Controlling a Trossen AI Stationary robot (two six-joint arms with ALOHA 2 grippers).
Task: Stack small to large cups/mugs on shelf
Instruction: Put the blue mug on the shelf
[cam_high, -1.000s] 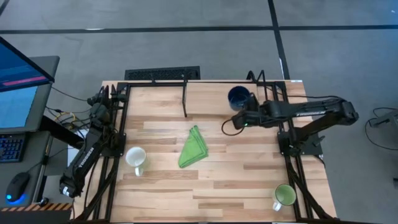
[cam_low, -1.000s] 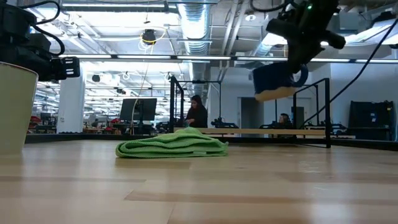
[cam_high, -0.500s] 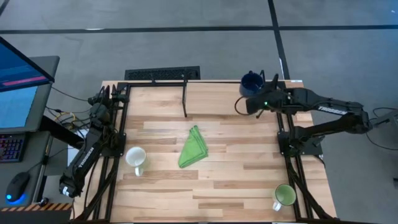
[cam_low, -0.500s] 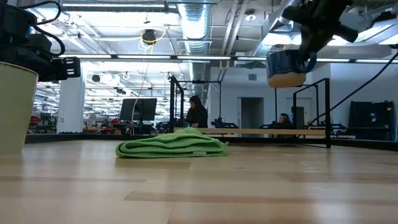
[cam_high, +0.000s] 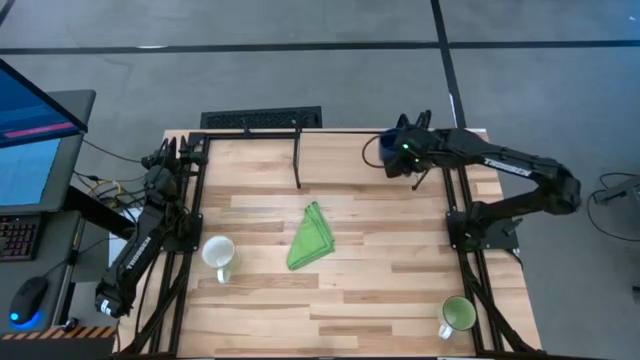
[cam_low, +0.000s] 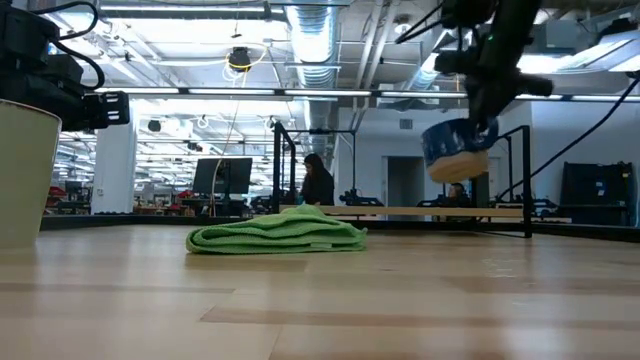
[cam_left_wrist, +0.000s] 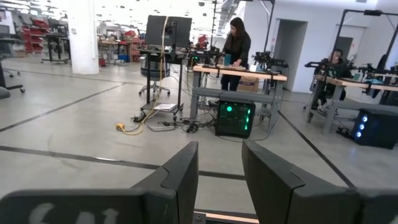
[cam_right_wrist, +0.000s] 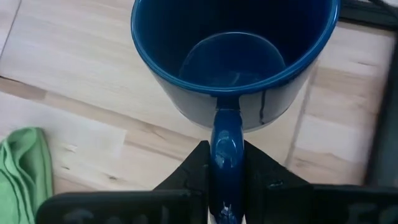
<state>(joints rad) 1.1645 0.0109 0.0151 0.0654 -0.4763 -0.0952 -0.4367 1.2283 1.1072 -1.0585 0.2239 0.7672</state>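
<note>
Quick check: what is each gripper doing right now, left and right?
Left gripper: open, holding nothing, parked at the table's left edge.
Right gripper: shut on the dark blue mug by its handle, held in the air above the table's far right corner.

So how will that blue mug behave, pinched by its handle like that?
Probably swings: the right pincer grips only the blue mug by its glossy handle, so it may pivot; in the low view it hangs tilted above the table. It looks like thick glazed ceramic, likely heavy and chippable if set down hard.
</note>
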